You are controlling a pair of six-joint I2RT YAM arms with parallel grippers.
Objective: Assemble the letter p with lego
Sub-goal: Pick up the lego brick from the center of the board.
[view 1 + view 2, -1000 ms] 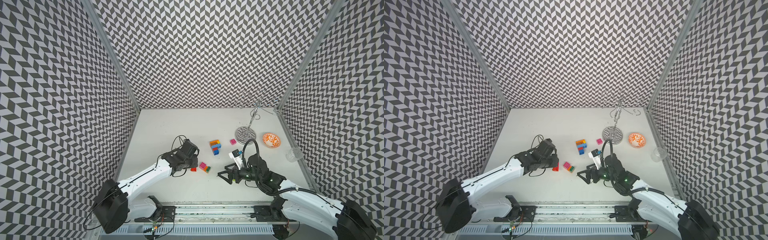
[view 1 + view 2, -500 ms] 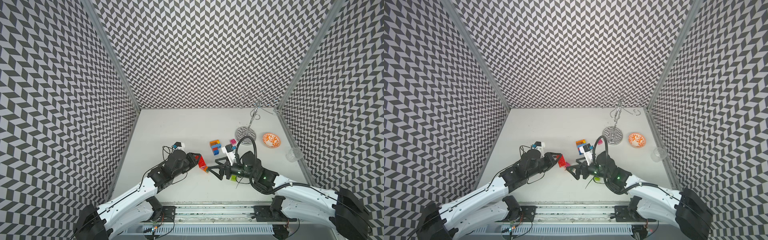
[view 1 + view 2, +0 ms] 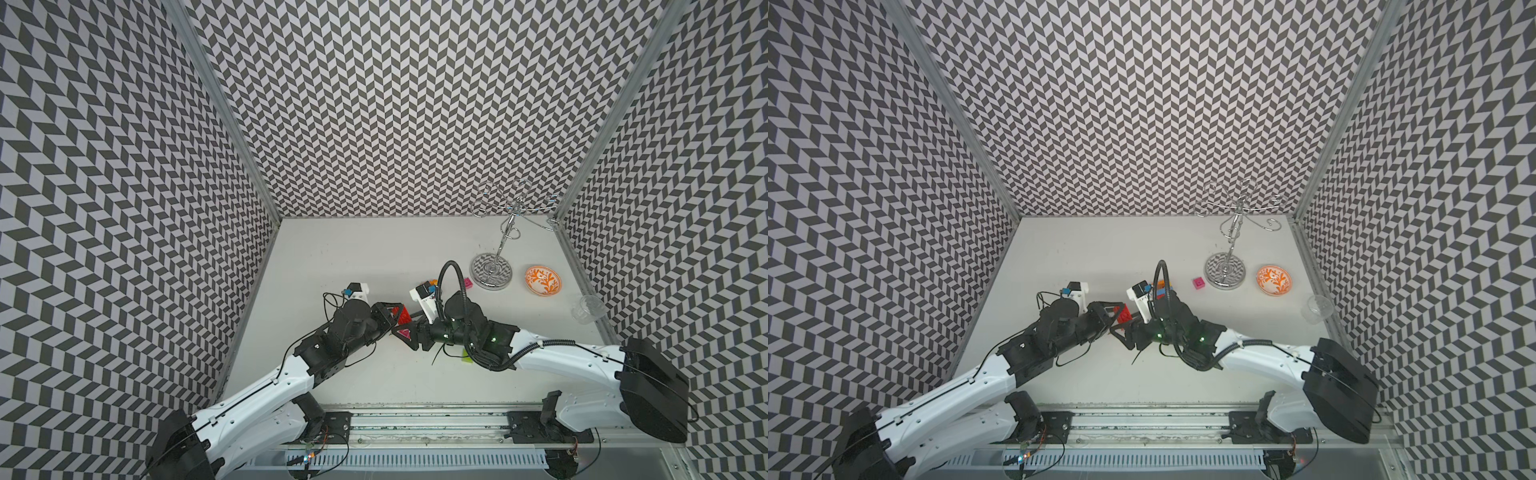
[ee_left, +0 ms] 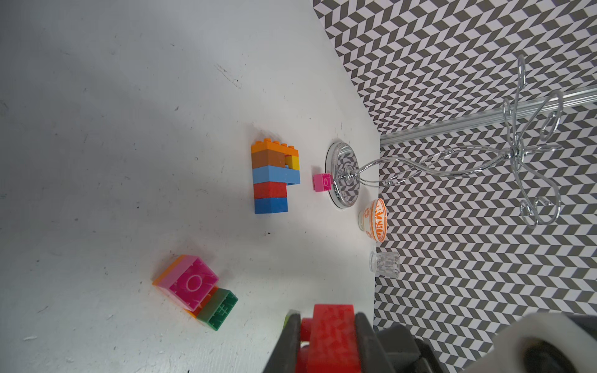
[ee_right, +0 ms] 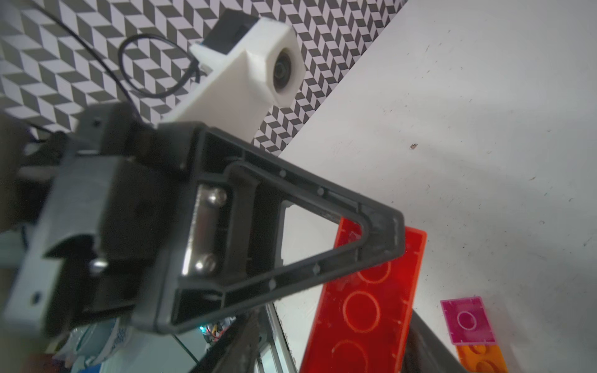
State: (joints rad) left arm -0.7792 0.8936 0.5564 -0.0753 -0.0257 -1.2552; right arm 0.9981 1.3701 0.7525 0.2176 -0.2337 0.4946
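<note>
The step in hand looks like a mid-air handover. The left gripper [image 4: 326,352] is clamped narrow on the long red brick [image 4: 329,323], and the right gripper [image 3: 409,328] has its jaws either side of the brick's free end (whether they already pinch it I cannot tell). The part-built stack [image 4: 271,177], already P-like, stands on the table [image 4: 129,129] farther back, near the wire stand [image 4: 345,174]. Next, I judge, the right must grip squarely before the left lets go.
</note>
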